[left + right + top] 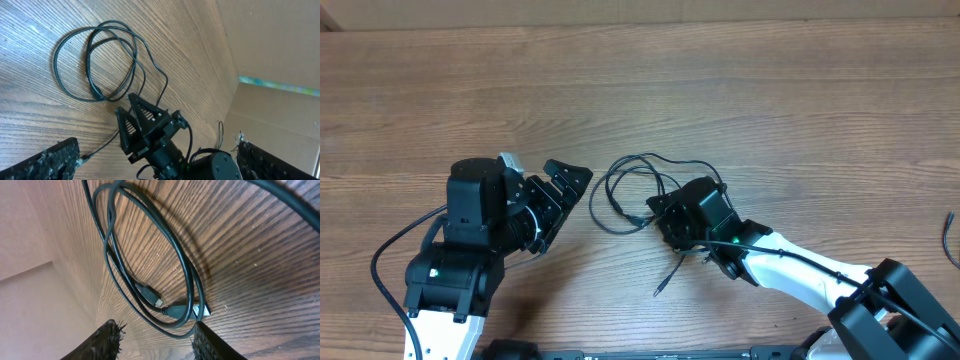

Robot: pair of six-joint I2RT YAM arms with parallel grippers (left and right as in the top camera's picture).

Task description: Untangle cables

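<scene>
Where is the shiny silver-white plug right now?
In the right wrist view, the silvery-white plug lies on the wooden table at the near end of the looped thin black cables, just ahead of the right gripper, beside a smaller dark plug.

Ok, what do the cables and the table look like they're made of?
The cables look like black rubber or plastic sheathing with a slight sheen, bending in loose loops. One plug has a silvery tip, probably metal. The table shows matte brown wood grain; solid wood or laminate, I cannot tell.
</scene>
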